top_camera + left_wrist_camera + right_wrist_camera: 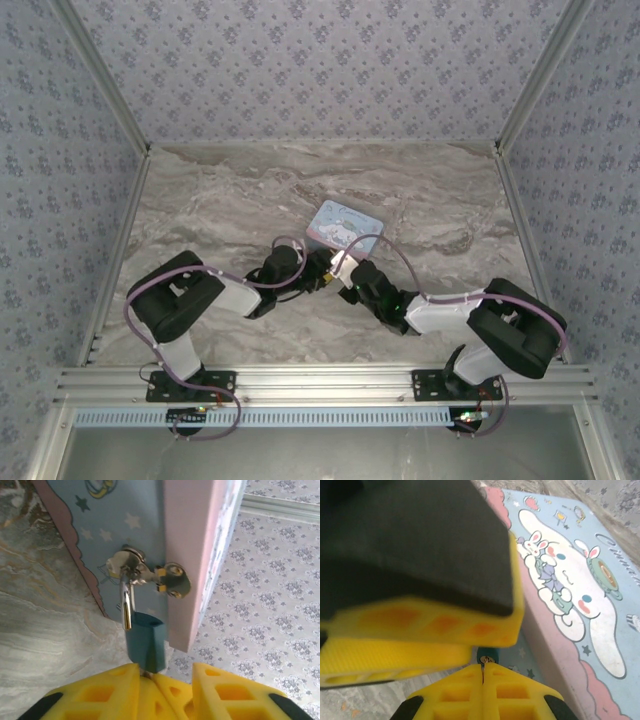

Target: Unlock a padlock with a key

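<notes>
Marbled surface; turning step: left jaws opening by key at 6 o'clock of padlock, right jaws shut; next, careful twist.

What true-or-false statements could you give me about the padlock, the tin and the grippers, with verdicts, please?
1. The padlock hangs by its shackle from the metal clasp on the tin. True.
2. The padlock body is red. False: it is blue-teal.
3. The tin's lid shows a white long-eared cartoon character. True.
4. The right gripper has its fingers spread wide. False: in the right wrist view they are pressed together.
5. The two grippers are far apart on the table. False: the left gripper meets the right gripper beside the tin.
</notes>
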Action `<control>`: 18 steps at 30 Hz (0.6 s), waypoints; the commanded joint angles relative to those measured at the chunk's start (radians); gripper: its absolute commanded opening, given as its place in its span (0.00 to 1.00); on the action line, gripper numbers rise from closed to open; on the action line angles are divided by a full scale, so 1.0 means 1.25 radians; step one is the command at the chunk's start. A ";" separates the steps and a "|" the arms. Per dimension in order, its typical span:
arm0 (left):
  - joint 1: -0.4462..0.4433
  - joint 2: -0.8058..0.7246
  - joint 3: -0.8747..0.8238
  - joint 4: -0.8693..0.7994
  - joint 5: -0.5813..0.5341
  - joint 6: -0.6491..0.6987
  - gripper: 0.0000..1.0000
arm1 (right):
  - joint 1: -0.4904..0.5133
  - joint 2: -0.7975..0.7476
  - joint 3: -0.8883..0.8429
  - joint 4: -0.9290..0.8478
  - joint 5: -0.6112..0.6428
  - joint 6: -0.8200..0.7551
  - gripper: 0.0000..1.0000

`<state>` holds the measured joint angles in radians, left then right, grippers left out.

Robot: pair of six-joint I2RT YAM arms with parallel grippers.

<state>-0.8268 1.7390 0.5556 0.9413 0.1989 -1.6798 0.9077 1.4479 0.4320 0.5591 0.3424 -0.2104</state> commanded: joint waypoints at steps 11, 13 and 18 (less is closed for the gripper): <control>0.049 -0.243 -0.047 -0.242 -0.010 0.111 0.58 | -0.022 0.019 -0.028 0.017 -0.092 0.080 0.00; 0.062 -0.299 -0.039 -0.309 -0.015 0.132 0.62 | -0.025 0.021 -0.028 0.017 -0.102 0.090 0.00; 0.096 -0.428 -0.016 -0.398 -0.044 0.188 0.69 | -0.028 0.026 -0.028 0.018 -0.098 0.097 0.00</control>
<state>-0.7265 1.2678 0.4896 0.5529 0.1761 -1.5173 0.8753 1.4628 0.4072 0.5808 0.2455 -0.1204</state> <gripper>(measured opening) 0.687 0.061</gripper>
